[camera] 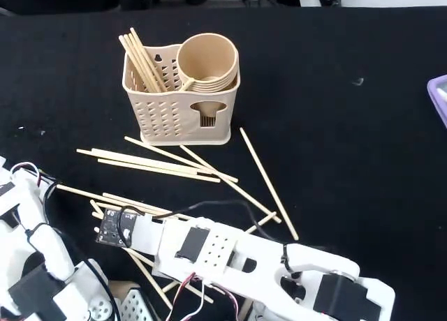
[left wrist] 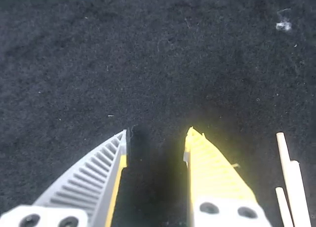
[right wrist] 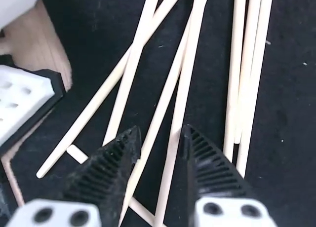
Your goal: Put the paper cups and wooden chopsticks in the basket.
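A beige slotted basket (camera: 180, 105) stands at the back of the black table, holding stacked paper cups (camera: 207, 59) and a bundle of wooden chopsticks (camera: 143, 61). Loose chopsticks (camera: 157, 164) lie scattered in front of it. My right arm (camera: 209, 248) stretches across the front toward the left, low over that pile. In the right wrist view my right gripper (right wrist: 159, 138) is open, with two chopsticks (right wrist: 175, 113) running between its fingertips. My left gripper (left wrist: 158, 134) hangs open over bare black cloth, with chopstick ends (left wrist: 289, 177) beside it.
One long chopstick (camera: 269, 185) lies apart to the right of the basket. A purple object (camera: 438, 98) sits at the right edge. The left arm's white base (camera: 28, 265) fills the front left corner, with a tan board (right wrist: 34, 44) beside it.
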Robot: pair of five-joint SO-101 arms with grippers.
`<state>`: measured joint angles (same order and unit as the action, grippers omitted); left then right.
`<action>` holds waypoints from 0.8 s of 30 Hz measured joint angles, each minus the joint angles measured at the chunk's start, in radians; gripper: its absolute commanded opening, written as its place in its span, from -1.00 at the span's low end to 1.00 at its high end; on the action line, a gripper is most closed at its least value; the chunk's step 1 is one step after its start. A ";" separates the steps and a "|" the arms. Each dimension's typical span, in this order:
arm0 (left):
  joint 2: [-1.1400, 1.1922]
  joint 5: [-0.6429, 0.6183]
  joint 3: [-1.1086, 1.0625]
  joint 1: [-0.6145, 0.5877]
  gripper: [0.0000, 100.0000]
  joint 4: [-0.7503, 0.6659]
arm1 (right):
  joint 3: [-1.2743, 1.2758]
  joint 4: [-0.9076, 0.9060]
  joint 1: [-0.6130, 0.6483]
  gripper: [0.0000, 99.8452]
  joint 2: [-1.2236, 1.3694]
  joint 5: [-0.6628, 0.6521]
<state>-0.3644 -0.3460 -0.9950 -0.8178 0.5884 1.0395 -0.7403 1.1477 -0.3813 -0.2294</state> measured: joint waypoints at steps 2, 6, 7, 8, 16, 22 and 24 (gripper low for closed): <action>0.000 0.000 0.000 0.000 -0.62 0.000 | 0.000 0.000 0.000 -0.71 0.000 0.000; 0.000 0.000 0.000 -0.018 -0.62 0.000 | 0.000 0.000 -0.002 -0.71 0.000 0.000; 0.000 0.000 0.000 -0.025 -0.62 0.000 | 0.000 0.000 -0.011 -0.71 0.000 0.000; 0.000 0.000 0.000 -0.028 -0.62 0.000 | 0.000 0.000 -0.021 -0.71 0.000 0.000; 0.000 0.000 0.000 -0.028 -0.62 0.000 | 0.000 0.000 -0.023 -0.71 0.000 0.002; 0.000 0.000 0.000 -0.028 -0.62 0.000 | 0.000 0.000 -0.023 -0.71 0.000 0.002; 0.000 0.000 0.000 -0.028 -0.62 0.000 | 0.000 0.000 -0.023 -0.71 0.000 0.002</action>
<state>-0.3644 -0.3460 -0.9950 -0.8454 0.5884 1.0395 -0.7403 1.1247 -0.3813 -0.2279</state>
